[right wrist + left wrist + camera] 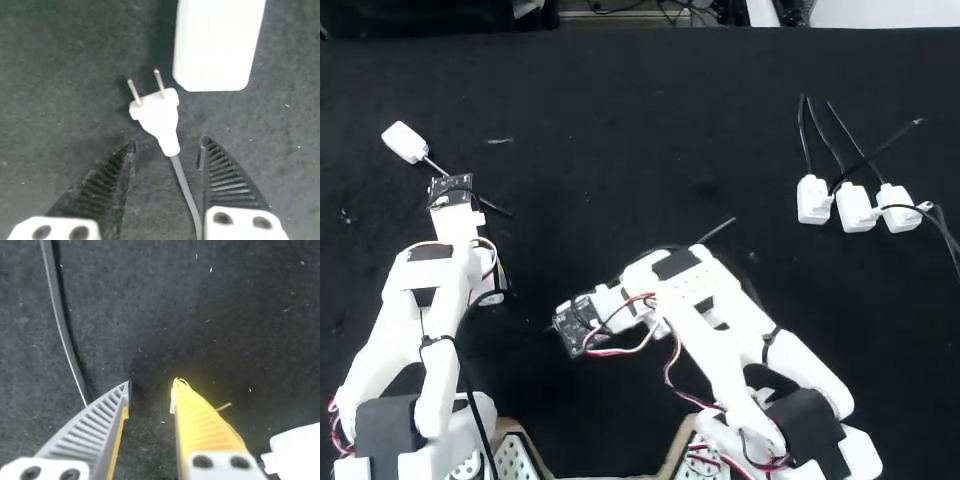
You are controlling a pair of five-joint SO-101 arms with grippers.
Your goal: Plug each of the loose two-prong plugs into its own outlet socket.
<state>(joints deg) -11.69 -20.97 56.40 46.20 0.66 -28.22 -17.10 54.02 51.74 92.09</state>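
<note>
A white two-prong plug (155, 112) lies flat on the black mat, prongs pointing past the left side of a white outlet block (217, 42) just beyond it. My right gripper (167, 147) is open, its fingers on either side of the plug's rear end and grey cable (185, 195), not closed on them. In the high view the right gripper (563, 325) sits low at the table's middle, pointing left toward a white piece (490, 297) by the left arm. My left gripper (150, 390) is mostly shut over bare mat, holding nothing, with a black cable (60, 320) beside it.
Another white piece (405, 142) with a thin black cable lies at the far left, just beyond the left arm (450, 200). Three white pieces (855, 208) with black cables sit in a row at the right. The mat's far middle is open.
</note>
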